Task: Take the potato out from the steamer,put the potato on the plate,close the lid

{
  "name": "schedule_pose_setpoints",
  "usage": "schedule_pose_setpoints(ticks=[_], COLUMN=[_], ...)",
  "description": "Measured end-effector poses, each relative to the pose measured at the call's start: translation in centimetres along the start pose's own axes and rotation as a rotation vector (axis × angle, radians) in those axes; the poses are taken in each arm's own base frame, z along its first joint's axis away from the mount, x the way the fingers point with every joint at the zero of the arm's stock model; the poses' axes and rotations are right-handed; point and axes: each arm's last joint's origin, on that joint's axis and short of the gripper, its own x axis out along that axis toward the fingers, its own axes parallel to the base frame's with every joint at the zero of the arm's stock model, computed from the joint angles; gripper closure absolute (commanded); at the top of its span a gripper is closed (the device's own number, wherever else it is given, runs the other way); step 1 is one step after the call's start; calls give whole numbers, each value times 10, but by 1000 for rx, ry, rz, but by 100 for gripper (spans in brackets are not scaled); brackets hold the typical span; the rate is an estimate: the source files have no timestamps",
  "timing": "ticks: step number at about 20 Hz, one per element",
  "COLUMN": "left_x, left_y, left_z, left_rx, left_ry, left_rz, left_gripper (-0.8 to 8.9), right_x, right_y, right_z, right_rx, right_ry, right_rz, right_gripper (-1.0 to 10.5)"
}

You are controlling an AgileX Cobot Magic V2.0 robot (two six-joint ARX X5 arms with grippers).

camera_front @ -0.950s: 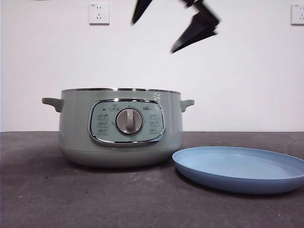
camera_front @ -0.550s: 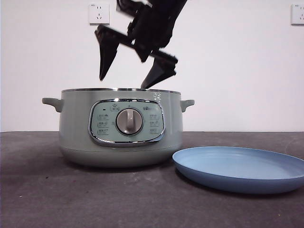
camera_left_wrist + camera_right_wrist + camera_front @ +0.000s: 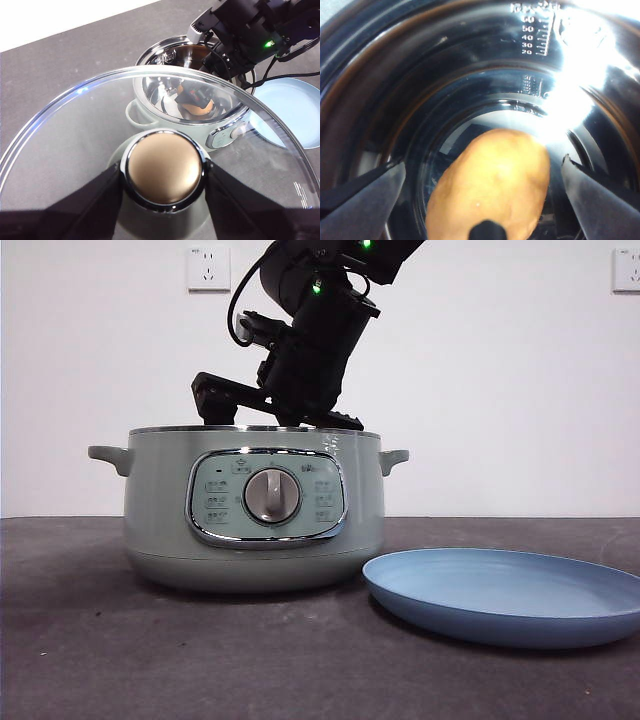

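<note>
Potato [image 3: 492,185] lying at bottom of steamer [image 3: 255,510]. Right gripper [image 3: 482,195] reaching inside pot, jaws spread wide either side of potato, holding nothing. Left gripper [image 3: 162,175] clamping lid [image 3: 75,130] by knob, raised apart from steamer. Plate [image 3: 505,595] sitting beside steamer.

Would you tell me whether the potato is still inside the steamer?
Yes, inside. The potato lies on the steamer floor, between the right tool's open jaws, not yet gripped.
</note>
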Motion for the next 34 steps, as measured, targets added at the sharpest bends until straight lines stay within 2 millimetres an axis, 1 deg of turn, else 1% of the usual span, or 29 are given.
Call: schedule_pose_setpoints(ticks=[2, 6, 8, 9, 10, 14, 16, 17, 19, 21, 24, 27, 29, 31, 32, 34], left_x=[0, 0, 0, 0, 0, 0, 0, 0, 0, 0, 2, 9, 14, 17, 19, 23], left_y=[0, 0, 0, 0, 0, 0, 0, 0, 0, 0, 0, 0, 0, 0, 0, 0], left_z=[0, 0, 0, 0, 0, 0, 0, 1, 2, 4, 5, 11, 15, 17, 18, 20], left_rx=[0, 0, 0, 0, 0, 0, 0, 0, 1, 2, 3, 3, 4, 5, 5, 5], left_ry=[0, 0, 0, 0, 0, 0, -3, -7, -25, -36, -39, -47, -57, -58, -55, -53], left_rz=[0, -2, -3, -3, -2, -3, -2, -2, -1, 0, -31, -52, -75, -103, -110, -117], left_gripper=[825, 825, 825, 825, 825, 825, 825, 825, 825, 825, 825, 825, 825, 825, 825, 825], right_x=[1, 12, 15, 15, 15, 11, -8, -25, -67, -109, -165, -210, -233, -247, -248, -245], right_y=[0, -2, -2, -1, -1, -1, 1, 3, 6, 7, 5, -3, -8, -13, -15, -20], right_z=[-1, -9, -10, -10, -10, -8, 0, 8, 19, 24, 18, 6, -1, -11, -19, -36], right_rx=[4, 6, 10, 9, 9, 8, -3, -11, -24, -53, -99, -114, -108, -101, -101, -94], right_ry=[4, 62, 70, 68, 64, 58, 16, -21, -81, -115, -94, -55, -39, -49, -37, -17], right_rz=[-1, -9, -10, -9, -8, -7, -1, 4, 11, -3, -57, -83, -101, -119, -126, -132], right_gripper=[393, 556, 762, 895, 969, 958, 959, 959, 959, 959, 959, 959, 960, 960, 960, 960])
